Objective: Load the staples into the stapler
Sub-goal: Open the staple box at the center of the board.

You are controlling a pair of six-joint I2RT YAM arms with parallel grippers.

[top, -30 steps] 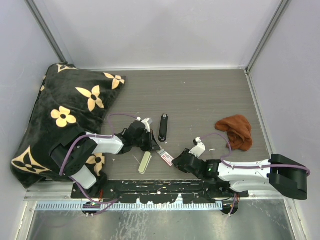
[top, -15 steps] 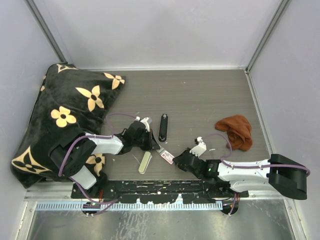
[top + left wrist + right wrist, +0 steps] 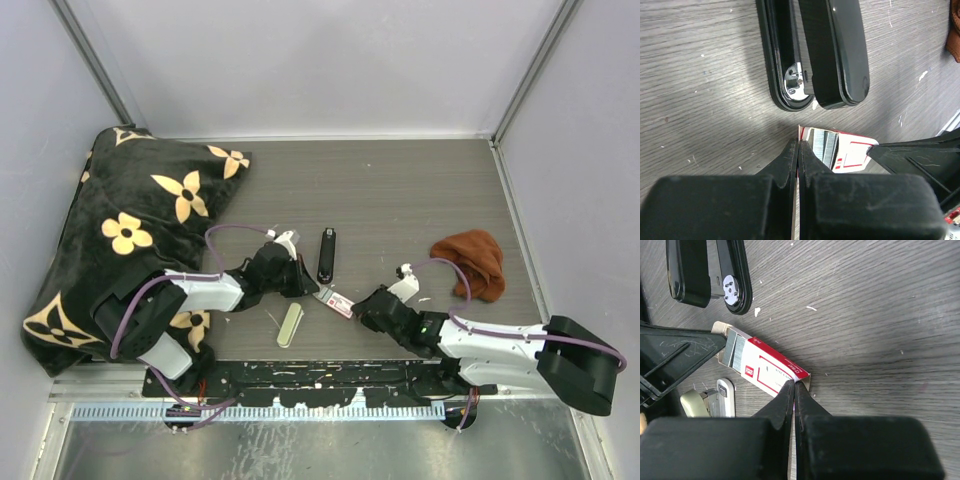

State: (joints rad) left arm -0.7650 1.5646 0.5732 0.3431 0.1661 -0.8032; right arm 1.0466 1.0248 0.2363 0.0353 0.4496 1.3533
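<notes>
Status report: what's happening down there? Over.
Left end effector and right end effector shut on staple box ends. Staples showing inside. Stapler nearby, nothing blocking.

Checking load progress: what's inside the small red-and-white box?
A silvery-grey metal staple strip shows at the open end of the red-and-white cardboard box; its walls hide the rest.

The stapler [image 3: 326,255] is shiny black. The staples [image 3: 735,351] are silver-grey, and their little box [image 3: 771,369] is red and white. The bench [image 3: 400,190] is grey-brown with wood lines. The blanket [image 3: 100,200] is black with big yellow flowers. The cloth [image 3: 472,262] is rusty orange-brown. A small bar [image 3: 290,324] is creamy green.
</notes>
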